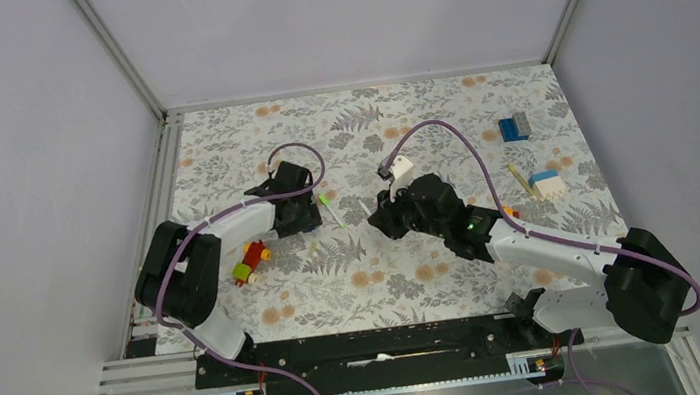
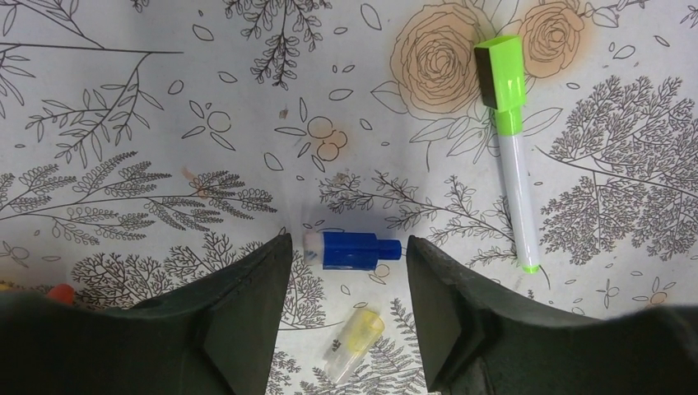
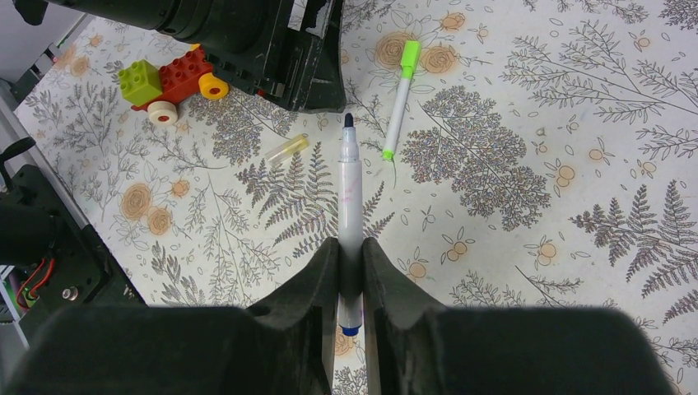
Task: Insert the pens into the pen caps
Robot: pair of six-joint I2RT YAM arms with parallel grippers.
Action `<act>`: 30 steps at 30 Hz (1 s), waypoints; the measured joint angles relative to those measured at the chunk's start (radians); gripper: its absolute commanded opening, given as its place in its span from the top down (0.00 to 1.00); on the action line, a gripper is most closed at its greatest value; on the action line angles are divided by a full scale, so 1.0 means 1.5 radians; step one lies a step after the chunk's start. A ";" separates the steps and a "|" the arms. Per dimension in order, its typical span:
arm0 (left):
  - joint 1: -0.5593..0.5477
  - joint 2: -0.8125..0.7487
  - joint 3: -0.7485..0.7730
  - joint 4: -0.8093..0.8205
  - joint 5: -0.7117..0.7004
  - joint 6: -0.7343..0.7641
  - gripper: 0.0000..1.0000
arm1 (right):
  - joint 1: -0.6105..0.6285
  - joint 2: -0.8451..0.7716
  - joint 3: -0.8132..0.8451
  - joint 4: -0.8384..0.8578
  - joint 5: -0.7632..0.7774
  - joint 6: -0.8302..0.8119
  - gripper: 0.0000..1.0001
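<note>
A dark blue pen cap (image 2: 354,249) lies flat on the flowered table, between the fingertips of my left gripper (image 2: 347,240), which is open and hovers over it. My right gripper (image 3: 351,244) is shut on a white pen (image 3: 349,189) with a blue end; the pen's dark tip points at the left gripper (image 3: 288,49). A second white pen (image 2: 514,156) wearing a bright green cap (image 2: 500,74) lies just right of the left gripper. In the top view the two grippers (image 1: 294,204) (image 1: 384,215) face each other with the green-capped pen (image 1: 332,210) between them.
A small clear yellowish cap (image 2: 354,346) lies near the blue one. A red, yellow and green toy brick car (image 1: 251,262) sits left of centre. At the far right are a blue brick (image 1: 514,127), a white and blue brick (image 1: 547,183) and a tan stick (image 1: 522,179).
</note>
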 measured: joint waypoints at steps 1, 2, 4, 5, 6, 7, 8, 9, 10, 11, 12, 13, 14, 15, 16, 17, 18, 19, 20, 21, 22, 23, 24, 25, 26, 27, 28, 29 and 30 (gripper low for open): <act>0.000 0.001 0.001 0.000 -0.001 0.001 0.41 | 0.000 0.000 0.000 0.000 0.000 0.000 1.00; 0.000 0.002 0.002 0.000 -0.001 0.001 0.42 | 0.000 0.000 0.000 0.000 0.000 0.000 1.00; 0.000 0.005 0.003 0.001 -0.003 0.002 0.43 | 0.000 0.000 0.000 0.000 0.000 0.000 1.00; 0.000 0.005 0.003 0.002 -0.003 0.003 0.44 | 0.000 0.000 0.000 0.000 0.000 0.000 1.00; 0.000 0.006 0.003 0.003 -0.004 0.003 0.45 | 0.000 0.000 0.000 0.000 0.000 0.000 1.00; 0.000 0.007 0.004 0.004 -0.004 0.004 0.46 | 0.000 0.000 0.000 0.000 0.000 0.000 1.00; 0.000 0.008 0.004 0.005 -0.005 0.005 0.47 | 0.000 0.000 0.000 0.000 0.000 0.000 1.00; 0.000 0.008 0.004 0.005 -0.005 0.006 0.48 | 0.000 0.000 0.000 0.000 0.000 0.000 1.00; 0.000 0.009 0.004 0.006 -0.005 0.007 0.49 | 0.000 0.000 0.000 0.000 0.000 0.000 1.00; 0.000 0.010 0.004 0.007 -0.006 0.007 0.51 | 0.000 0.000 0.000 0.000 0.000 0.000 1.00; 0.000 0.011 0.005 0.006 -0.007 0.008 0.53 | 0.000 0.000 0.000 0.000 0.000 0.000 1.00; 0.000 0.012 0.006 0.007 -0.007 0.009 0.54 | 0.000 0.000 -0.001 0.000 0.000 0.000 1.00; 0.000 0.013 0.007 0.007 -0.007 0.009 0.56 | 0.000 -0.001 -0.001 0.000 0.000 0.000 1.00; 0.000 0.013 0.007 0.008 -0.007 0.009 0.57 | 0.000 -0.002 -0.003 0.000 0.000 0.000 1.00; 0.000 0.013 0.007 0.008 -0.007 0.010 0.57 | 0.000 -0.003 -0.004 0.000 0.000 0.000 1.00; -0.001 0.013 0.008 0.009 -0.007 0.011 0.58 | 0.000 -0.004 -0.004 0.000 0.000 0.000 1.00; -0.002 0.013 0.008 0.010 -0.007 0.011 0.58 | 0.000 -0.004 -0.004 0.000 0.000 0.000 1.00; -0.003 0.013 0.008 0.011 -0.008 0.012 0.58 | 0.000 -0.005 -0.004 0.000 0.000 0.000 1.00; -0.005 0.013 0.008 0.012 -0.008 0.012 0.59 | 0.000 -0.005 -0.004 0.000 0.000 0.000 1.00; -0.006 0.013 0.008 0.012 -0.010 0.012 0.59 | 0.000 -0.005 -0.004 0.000 0.000 0.000 1.00; -0.009 0.013 0.008 0.012 -0.012 0.013 0.59 | 0.000 -0.005 -0.004 0.000 0.001 0.000 1.00; -0.013 0.013 0.008 0.011 -0.014 0.014 0.59 | 0.000 -0.005 -0.005 0.000 0.005 0.000 1.00; -0.017 0.013 0.008 0.011 -0.015 0.016 0.59 | 0.000 -0.005 -0.005 0.000 0.010 0.000 1.00; -0.023 0.013 0.010 0.010 -0.016 0.019 0.59 | 0.000 -0.006 -0.006 0.000 0.013 0.000 1.00; -0.029 0.013 0.011 0.010 -0.016 0.022 0.59 | 0.000 -0.007 -0.007 0.000 0.016 0.000 1.00; -0.038 0.012 0.012 0.010 -0.017 0.028 0.59 | 0.000 -0.010 -0.009 0.000 0.018 -0.001 1.00; -0.045 0.011 0.014 0.008 -0.017 0.033 0.59 | 0.000 -0.013 -0.010 0.000 0.024 -0.001 1.00; -0.055 0.010 0.016 0.007 -0.018 0.041 0.59 | 0.000 -0.016 -0.011 0.000 0.029 -0.001 1.00; -0.066 0.008 0.020 0.005 -0.018 0.050 0.59 | 0.000 -0.020 -0.012 0.000 0.035 -0.002 1.00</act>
